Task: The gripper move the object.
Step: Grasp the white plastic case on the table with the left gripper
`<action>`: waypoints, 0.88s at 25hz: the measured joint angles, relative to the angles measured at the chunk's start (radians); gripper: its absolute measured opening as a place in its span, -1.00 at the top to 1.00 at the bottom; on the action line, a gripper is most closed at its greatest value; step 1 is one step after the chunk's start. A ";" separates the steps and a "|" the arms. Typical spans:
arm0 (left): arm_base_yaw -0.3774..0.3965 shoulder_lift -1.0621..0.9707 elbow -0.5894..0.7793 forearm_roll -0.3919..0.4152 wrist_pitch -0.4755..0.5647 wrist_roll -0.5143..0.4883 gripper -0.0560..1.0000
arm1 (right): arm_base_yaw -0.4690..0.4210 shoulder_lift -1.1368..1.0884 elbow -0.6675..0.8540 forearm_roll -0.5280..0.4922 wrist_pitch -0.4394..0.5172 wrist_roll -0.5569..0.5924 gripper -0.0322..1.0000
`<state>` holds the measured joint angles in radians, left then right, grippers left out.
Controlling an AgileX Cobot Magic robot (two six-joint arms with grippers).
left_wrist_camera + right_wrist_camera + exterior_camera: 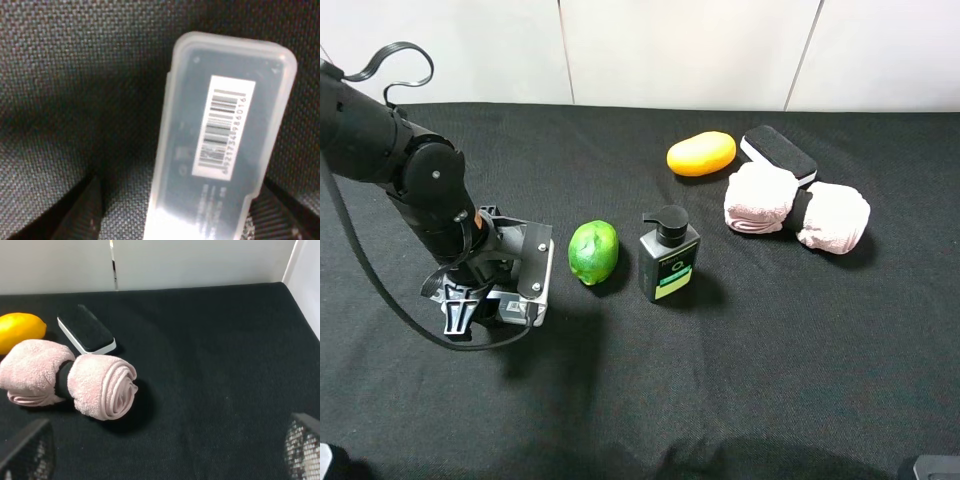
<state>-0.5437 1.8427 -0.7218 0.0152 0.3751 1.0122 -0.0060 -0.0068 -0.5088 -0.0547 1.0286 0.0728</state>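
Observation:
In the left wrist view the object (pixel 220 145), a flat translucent-white bar with rounded corners and a barcode label, lies on the black cloth. It sits between the two black fingers (pixel 82 212) of my left gripper (pixel 180 220). The jaws are apart, with a gap on one side of the bar. In the high view the left gripper (pixel 488 310) points down at the left of the table and hides the bar. My right gripper (pixel 165 460) is open and empty, its fingertips (pixel 27 452) wide apart above bare cloth.
A green lime (pixel 593 252) and a black pump bottle (pixel 669 258) stand just right of the left gripper. Further back right are a yellow fruit (pixel 701 153), a black-and-white eraser block (pixel 778 153) and rolled pink towels (pixel 795 208). The white wall borders the table's far edge.

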 joint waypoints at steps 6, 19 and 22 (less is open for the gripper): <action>0.000 -0.002 0.000 0.000 0.000 0.000 -0.31 | 0.000 0.000 0.000 0.000 0.000 0.000 -0.41; 0.000 -0.002 0.000 0.000 0.003 0.000 -0.16 | 0.000 0.000 0.000 0.000 0.000 0.000 -0.41; 0.000 -0.002 0.000 -0.004 0.005 0.000 -0.05 | 0.000 0.000 0.000 0.000 0.000 0.000 -0.41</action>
<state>-0.5437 1.8408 -0.7218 0.0116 0.3800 1.0118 -0.0060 -0.0068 -0.5088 -0.0547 1.0286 0.0728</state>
